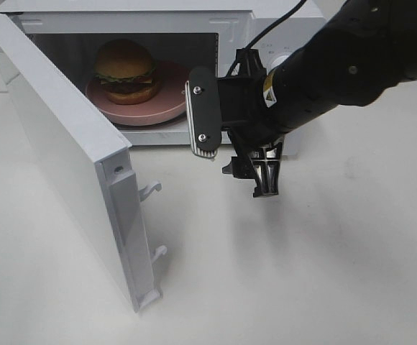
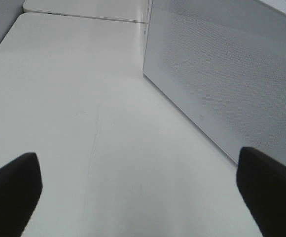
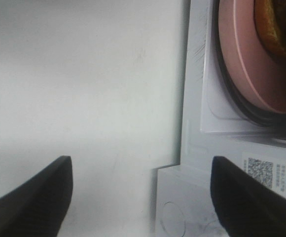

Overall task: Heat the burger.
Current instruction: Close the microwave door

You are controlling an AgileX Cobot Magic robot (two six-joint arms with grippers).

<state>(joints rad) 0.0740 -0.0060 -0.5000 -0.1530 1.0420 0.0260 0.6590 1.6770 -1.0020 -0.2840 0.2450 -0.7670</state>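
Burger (image 1: 126, 70) sits on a pink plate (image 1: 167, 108) inside the microwave (image 1: 122, 16), around the middle of the chamber and well clear of the opening. Placement is judged correct for heating: the plate carries the food and lies flat on the chamber floor.

Door (image 1: 65, 144) stands fully open, swung out to the left over the desk (image 1: 302, 273), with its two latch hooks (image 1: 149, 190) exposed. Heating cannot begin in this condition. Loading is judged complete, with closing the door as the step in hand.

Right fingers (image 3: 34, 197) are spread apart and hold nothing. The right wrist view shows bare desk between them, with the rim of the plate and the front edge of the microwave off to one side. In the high view this arm hangs just in front of the opening, outside the chamber and touching neither plate nor burger. The position suits an arm that has no load.

Left fingers (image 2: 12, 182) are spread wide and empty. They sit well above the desk beside a white panel with a fine dotted mesh (image 2: 222, 74), judged to be the outer face of the door. That arm does not show in the high view. The position is judged well suited to pushing the door shut from outside.

Risk noted: the right arm lies close to the path of the closing door and should clear it first.
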